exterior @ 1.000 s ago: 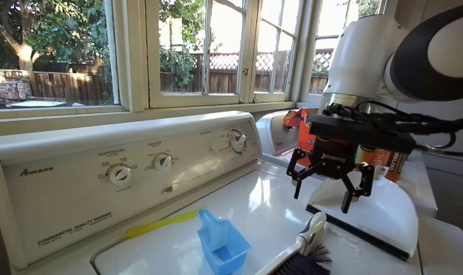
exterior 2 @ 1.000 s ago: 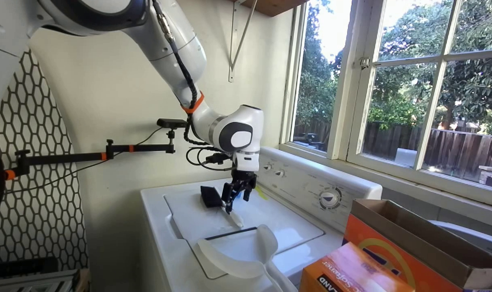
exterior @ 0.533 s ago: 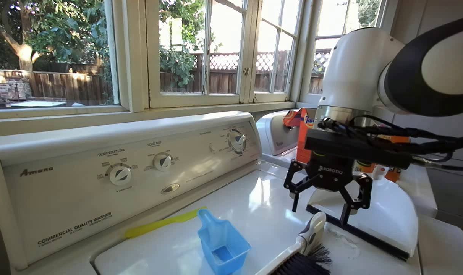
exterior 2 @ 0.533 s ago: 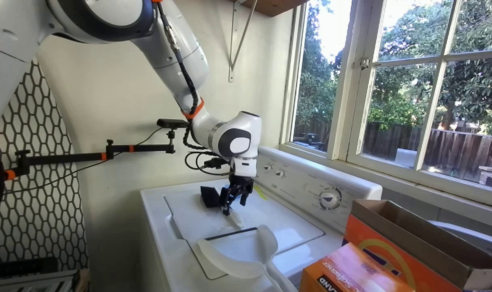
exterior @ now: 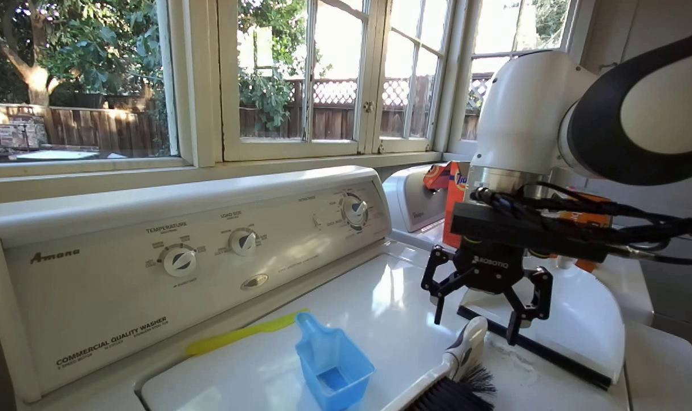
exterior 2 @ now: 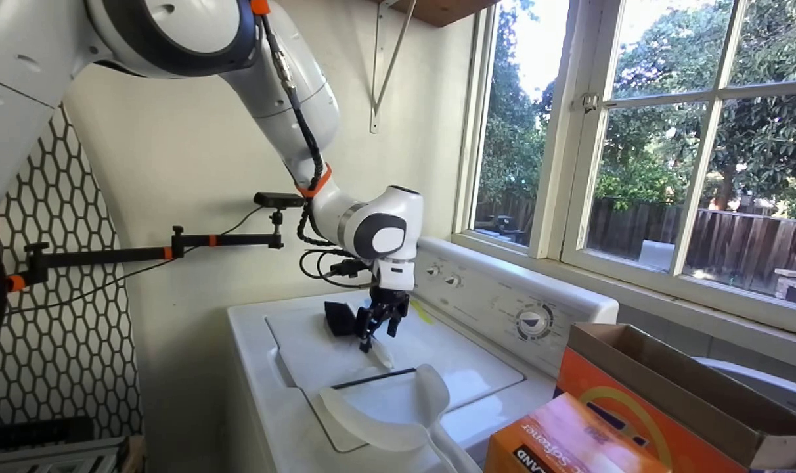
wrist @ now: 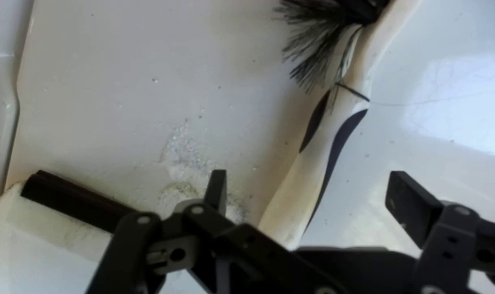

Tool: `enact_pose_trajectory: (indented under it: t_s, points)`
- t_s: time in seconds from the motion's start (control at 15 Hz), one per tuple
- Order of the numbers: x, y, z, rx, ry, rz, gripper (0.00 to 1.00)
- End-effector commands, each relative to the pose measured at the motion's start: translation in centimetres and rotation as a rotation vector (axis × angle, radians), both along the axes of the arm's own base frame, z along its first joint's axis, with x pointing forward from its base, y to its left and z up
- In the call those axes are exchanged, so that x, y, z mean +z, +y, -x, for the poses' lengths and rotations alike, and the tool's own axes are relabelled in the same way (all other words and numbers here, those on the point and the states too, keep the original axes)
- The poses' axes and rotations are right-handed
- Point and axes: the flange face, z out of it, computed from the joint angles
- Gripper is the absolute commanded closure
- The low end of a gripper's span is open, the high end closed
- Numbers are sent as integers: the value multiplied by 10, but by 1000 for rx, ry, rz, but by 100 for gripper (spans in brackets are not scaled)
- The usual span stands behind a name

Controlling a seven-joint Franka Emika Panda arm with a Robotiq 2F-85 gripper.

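Gripper (exterior: 475, 331) lower now, nearer brush handle (wrist: 317, 154)

From my end I see white-framed windows (exterior: 373, 80) in both exterior views, daylight bright through them, trees (exterior 2: 654, 151) and wooden fence (exterior 2: 752, 236) outside. Cream wall (exterior 2: 194, 151) carries metal bracket (exterior 2: 374, 118) under wooden shelf (exterior 2: 437, 10); hexagon-patterned panel (exterior 2: 69, 355) by wall. White washer (exterior: 220, 297) below sill (exterior: 317, 164), glare on lid (exterior: 400, 339); second machine (exterior: 411, 197) beside it.

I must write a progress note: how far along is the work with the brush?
Looks done: lining up; the gripper stands open, the brush handle between its jaws in the wrist view. In hand: apparently the grasp; nothing is held. Left: probably the lift; the brush lies on the washer lid.
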Motion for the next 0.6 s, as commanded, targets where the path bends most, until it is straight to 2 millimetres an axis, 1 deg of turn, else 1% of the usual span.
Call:
enact_pose_trajectory:
  t_s: [0.0,0.13,0.2,0.4,0.47,0.53]
  points:
    - [-8,4,-4,-11,18,20,20]
    - [-10,4,-7,-22,18,17,34]
    - [-10,4,-7,-24,20,16,44]
    - [-12,4,-10,-30,20,14,67]
    - [-11,3,-11,-39,16,12,73]
    - [-8,2,-13,-39,5,4,82]
